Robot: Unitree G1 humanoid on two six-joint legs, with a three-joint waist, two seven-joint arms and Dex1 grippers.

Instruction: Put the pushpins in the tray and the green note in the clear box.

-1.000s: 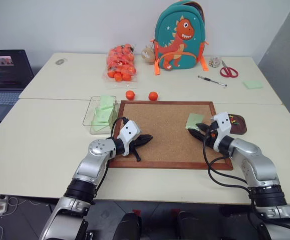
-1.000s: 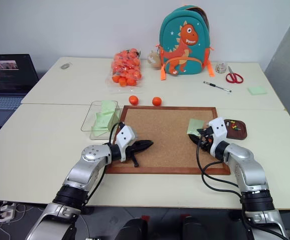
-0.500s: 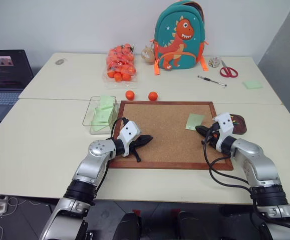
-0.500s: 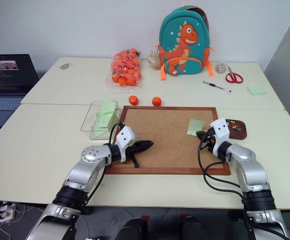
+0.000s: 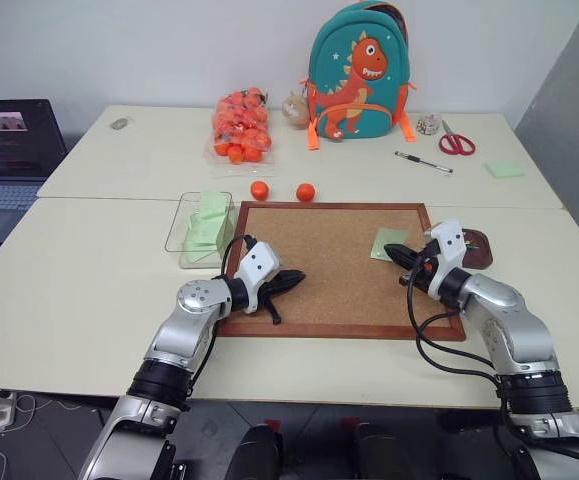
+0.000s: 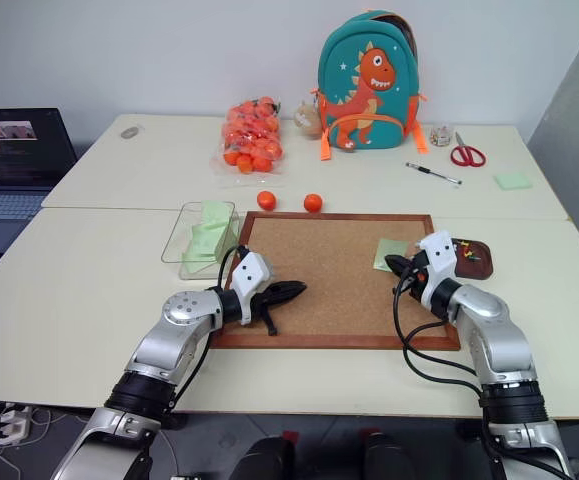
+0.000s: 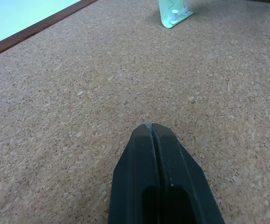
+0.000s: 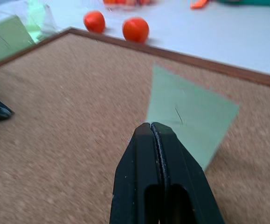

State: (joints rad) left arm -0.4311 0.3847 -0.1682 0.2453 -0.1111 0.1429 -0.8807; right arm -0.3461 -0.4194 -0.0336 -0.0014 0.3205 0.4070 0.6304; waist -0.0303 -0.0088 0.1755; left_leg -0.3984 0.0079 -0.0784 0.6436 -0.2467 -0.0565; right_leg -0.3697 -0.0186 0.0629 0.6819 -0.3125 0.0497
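Jaws pressed together, empty, on both grippers: left gripper [image 5: 294, 279] over corkboard [image 5: 319, 262], right gripper [image 5: 394, 251] beside green note [image 5: 387, 241] near its right edge. Tray [image 5: 479, 249] just beyond, on desk [image 5: 79, 270].

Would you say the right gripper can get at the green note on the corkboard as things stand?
Probably yes. The right gripper hovers shut right beside the green note, which is pinned to the corkboard with nothing between them. Its fingers would have to open first.
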